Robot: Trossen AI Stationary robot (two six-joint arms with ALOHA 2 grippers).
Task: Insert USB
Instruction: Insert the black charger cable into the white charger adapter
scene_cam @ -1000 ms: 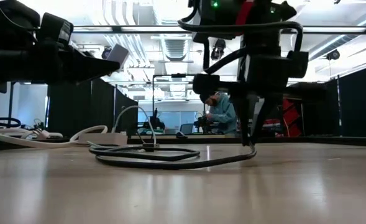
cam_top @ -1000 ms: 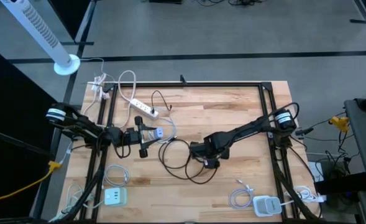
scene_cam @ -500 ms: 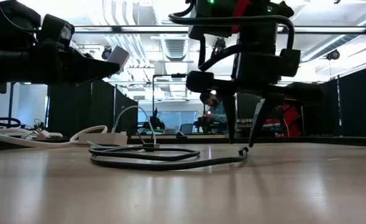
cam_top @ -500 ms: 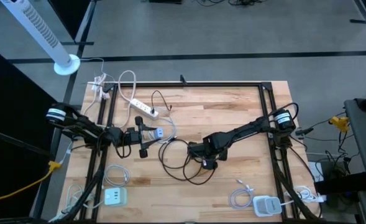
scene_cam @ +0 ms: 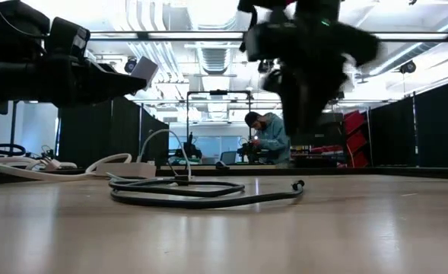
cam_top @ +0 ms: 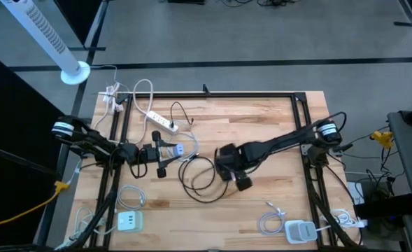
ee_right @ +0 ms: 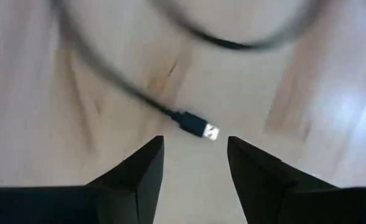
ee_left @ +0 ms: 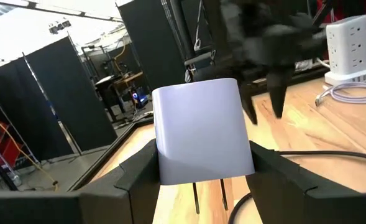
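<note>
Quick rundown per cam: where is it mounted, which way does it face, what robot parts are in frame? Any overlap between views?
High: overhead, looking straight down on the table; both arms show.
Low: table height, looking level across into the room; black cable on the wood, both arms above it.
Left wrist: on the left arm, looking past the left gripper, which holds a white charger.
Right wrist: on the right arm, looking down between the open right gripper fingers at the USB plug.
Shared: high and left wrist both show the charger.

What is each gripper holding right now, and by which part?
Left gripper clamps the white charger block by its two sides. Right gripper holds nothing, jaws apart above the USB plug on the table.
</note>
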